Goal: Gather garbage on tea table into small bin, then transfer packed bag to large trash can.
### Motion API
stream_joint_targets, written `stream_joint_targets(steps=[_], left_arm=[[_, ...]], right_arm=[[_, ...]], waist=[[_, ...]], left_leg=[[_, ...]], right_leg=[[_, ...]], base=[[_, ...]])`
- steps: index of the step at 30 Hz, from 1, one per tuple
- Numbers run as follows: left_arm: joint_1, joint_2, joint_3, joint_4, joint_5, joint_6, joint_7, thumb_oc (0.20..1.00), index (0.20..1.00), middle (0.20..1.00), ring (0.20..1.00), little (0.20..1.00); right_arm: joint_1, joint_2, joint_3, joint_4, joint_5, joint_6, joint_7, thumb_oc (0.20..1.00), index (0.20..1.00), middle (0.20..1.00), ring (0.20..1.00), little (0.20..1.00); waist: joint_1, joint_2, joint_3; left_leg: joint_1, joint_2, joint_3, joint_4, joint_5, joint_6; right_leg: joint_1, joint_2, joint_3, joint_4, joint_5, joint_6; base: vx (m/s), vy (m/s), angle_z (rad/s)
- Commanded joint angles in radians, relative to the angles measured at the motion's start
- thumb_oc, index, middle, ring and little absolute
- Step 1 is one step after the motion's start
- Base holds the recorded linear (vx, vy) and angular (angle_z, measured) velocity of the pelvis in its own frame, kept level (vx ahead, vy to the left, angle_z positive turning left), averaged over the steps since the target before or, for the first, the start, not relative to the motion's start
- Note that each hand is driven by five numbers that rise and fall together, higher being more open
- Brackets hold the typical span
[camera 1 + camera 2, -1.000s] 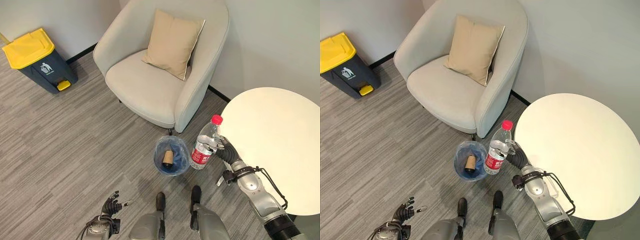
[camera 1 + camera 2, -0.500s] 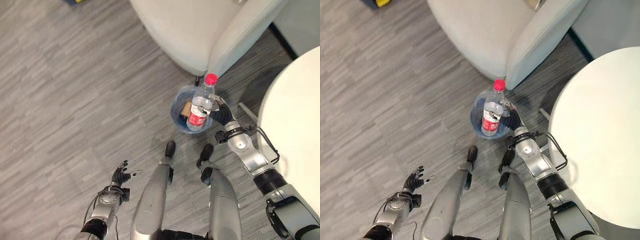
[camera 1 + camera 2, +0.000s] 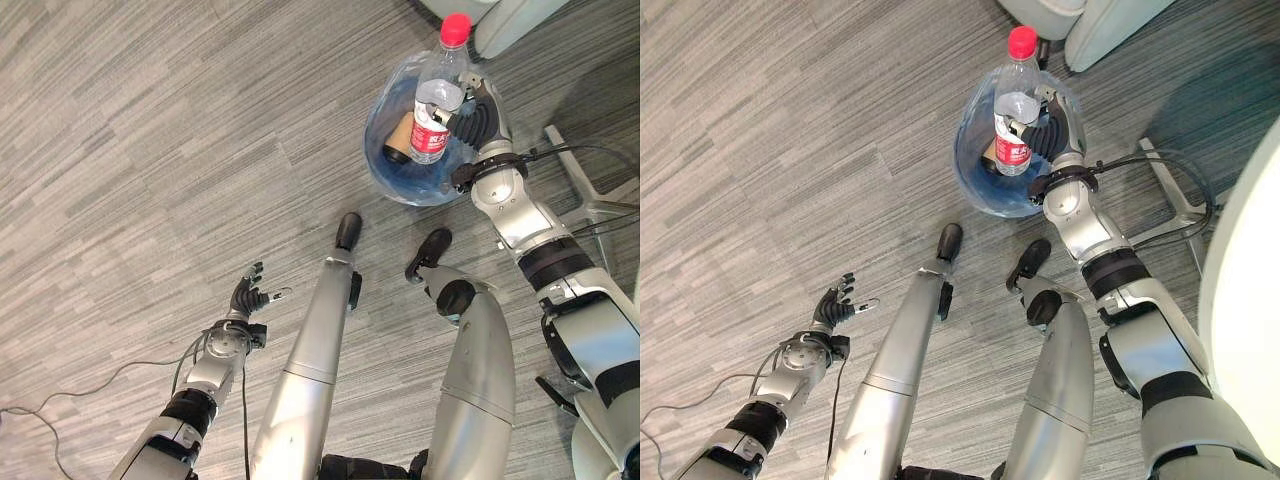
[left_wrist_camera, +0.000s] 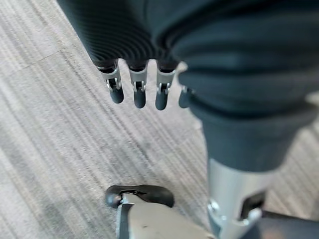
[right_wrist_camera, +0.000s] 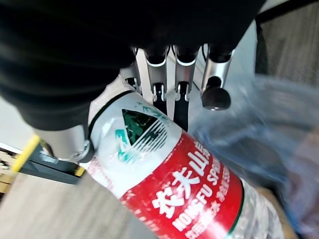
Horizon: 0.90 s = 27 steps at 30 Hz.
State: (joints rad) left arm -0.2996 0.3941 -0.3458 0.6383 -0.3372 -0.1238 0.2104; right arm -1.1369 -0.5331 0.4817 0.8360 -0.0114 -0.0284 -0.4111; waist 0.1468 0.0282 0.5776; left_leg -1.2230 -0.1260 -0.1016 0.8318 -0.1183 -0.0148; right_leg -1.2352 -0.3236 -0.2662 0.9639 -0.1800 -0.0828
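Observation:
A clear plastic bottle (image 3: pixel 436 96) with a red cap and red label hangs upright over the small bin (image 3: pixel 388 165), which is lined with a blue bag. My right hand (image 3: pixel 478 118) is shut on the bottle's middle; the wrist view shows its fingers (image 5: pixel 183 69) curled round the bottle (image 5: pixel 189 189). A brown paper cup with a black lid lies inside the bin. My left hand (image 3: pixel 247 300) hangs low over the floor on the left, with its fingers (image 4: pixel 138 89) relaxed and empty.
Grey striped floor (image 3: pixel 150 150) spreads to the left. The base of the pale armchair (image 3: pixel 1080 25) stands just beyond the bin. The tea table's metal foot (image 3: pixel 1168 195) and its white edge (image 3: pixel 1252 300) lie to the right.
The camera has tilted down, so the chair and table slid mostly out of the picture. My right hand carried the bottle from beside the table to over the bin.

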Motion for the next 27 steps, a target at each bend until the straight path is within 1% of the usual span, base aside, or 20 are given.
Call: stream_joint_targets(steps=[1,3,4,5,9,13,14,18,21,24,27], left_arm=[[0.072,-0.003,-0.018,-0.003,-0.03,-0.017,0.019,1.0,1.0,1.0,1.0,1.0],[0.065,-0.006,-0.027,0.003,-0.03,-0.018,0.02,1.0,1.0,1.0,1.0,1.0],[0.061,-0.006,-0.033,0.003,-0.026,-0.016,0.019,1.0,1.0,1.0,1.0,1.0],[0.055,-0.009,-0.038,0.001,-0.021,-0.016,0.022,1.0,1.0,1.0,1.0,1.0],[0.046,-0.018,-0.034,-0.003,-0.01,-0.017,0.028,1.0,1.0,1.0,1.0,1.0],[0.048,-0.03,-0.015,-0.007,0.0,-0.02,0.031,1.0,1.0,1.0,1.0,1.0],[0.051,-0.034,-0.008,-0.009,0.008,-0.021,0.032,1.0,1.0,1.0,1.0,1.0],[0.05,-0.034,-0.002,0.0,0.02,-0.021,0.031,1.0,1.0,1.0,1.0,1.0],[0.052,-0.017,-0.002,0.003,0.033,-0.027,0.031,1.0,1.0,1.0,1.0,1.0],[0.047,-0.007,-0.007,0.007,0.031,-0.032,0.031,1.0,1.0,1.0,1.0,1.0],[0.029,0.003,-0.026,0.006,0.024,-0.041,0.035,1.0,1.0,1.0,1.0,1.0]], right_arm=[[0.059,-0.025,0.037,-0.052,0.036,-0.016,-0.029,0.2,0.2,0.2,0.2,0.2],[0.039,-0.022,0.056,-0.005,0.039,-0.014,-0.027,0.2,0.2,0.2,0.2,0.2],[0.036,-0.02,0.061,0.009,0.037,-0.012,-0.031,0.818,0.818,0.818,0.818,0.818],[0.037,-0.013,0.068,0.027,0.034,-0.008,-0.033,1.0,1.0,1.0,1.0,1.0],[0.063,-0.012,0.084,-0.026,-0.018,-0.006,-0.042,1.0,1.0,1.0,1.0,1.0],[0.115,-0.028,0.109,-0.116,-0.139,0.0,-0.042,1.0,1.0,1.0,1.0,1.0],[0.135,-0.034,0.123,-0.135,-0.19,0.005,-0.036,1.0,1.0,1.0,1.0,1.0],[0.158,-0.044,0.179,-0.136,-0.291,0.018,-0.015,1.0,1.0,1.0,1.0,1.0],[0.157,-0.032,0.26,-0.068,-0.394,0.037,0.015,1.0,1.0,1.0,1.0,1.0],[0.145,-0.003,0.308,0.007,-0.438,0.051,0.027,1.0,1.0,1.0,1.0,1.0],[0.13,0.056,0.366,0.155,-0.488,0.079,0.042,1.0,1.0,1.0,1.0,1.0]], waist=[[0.011,0.027,-0.1],[0.011,0.026,-0.102],[0.012,0.027,-0.103],[0.009,0.029,-0.105],[-0.001,0.025,-0.114],[-0.016,0.018,-0.124],[-0.019,0.016,-0.126],[-0.027,0.01,-0.124],[-0.029,0.01,-0.118],[-0.025,0.015,-0.116],[-0.014,0.034,-0.111]], left_leg=[[0.05,-0.003,0.059,-0.05,-0.049,0.039],[0.032,-0.006,0.06,-0.043,-0.049,0.04],[0.03,-0.007,0.06,-0.044,-0.049,0.039],[0.026,-0.011,0.059,-0.045,-0.047,0.039],[0.03,-0.008,0.06,-0.063,-0.04,0.036],[0.053,-0.001,0.062,-0.108,-0.031,0.032],[0.065,0.003,0.06,-0.126,-0.026,0.031],[0.082,0.009,0.058,-0.157,-0.017,0.027],[0.089,0.015,0.056,-0.181,-0.002,0.014],[0.077,0.015,0.055,-0.181,0.004,0.01],[0.042,0.007,0.052,-0.17,0.01,0.01]], right_leg=[[0.086,0.037,0.11,-0.064,-0.126,0.076],[0.07,0.038,0.112,-0.058,-0.123,0.077],[0.068,0.035,0.112,-0.058,-0.123,0.078],[0.06,0.035,0.111,-0.053,-0.123,0.077],[0.065,0.04,0.109,-0.071,-0.11,0.082],[0.081,0.05,0.105,-0.105,-0.093,0.093],[0.089,0.054,0.104,-0.122,-0.084,0.099],[0.107,0.064,0.1,-0.15,-0.072,0.109],[0.115,0.065,0.09,-0.164,-0.066,0.118],[0.104,0.064,0.091,-0.161,-0.063,0.121],[0.069,0.053,0.091,-0.144,-0.065,0.122]], base=[[0.01,0.013,0.16],[0.01,0.008,0.08],[0.0,0.0,0.0],[0.0,-0.007,-0.05],[0.0,0.0,-0.01],[0.0,0.0,0.0],[-0.03,-0.003,-0.05],[-0.03,-0.022,-0.07],[-0.03,-0.065,-0.05],[-0.02,-0.038,0.07],[-0.01,-0.035,0.06]])
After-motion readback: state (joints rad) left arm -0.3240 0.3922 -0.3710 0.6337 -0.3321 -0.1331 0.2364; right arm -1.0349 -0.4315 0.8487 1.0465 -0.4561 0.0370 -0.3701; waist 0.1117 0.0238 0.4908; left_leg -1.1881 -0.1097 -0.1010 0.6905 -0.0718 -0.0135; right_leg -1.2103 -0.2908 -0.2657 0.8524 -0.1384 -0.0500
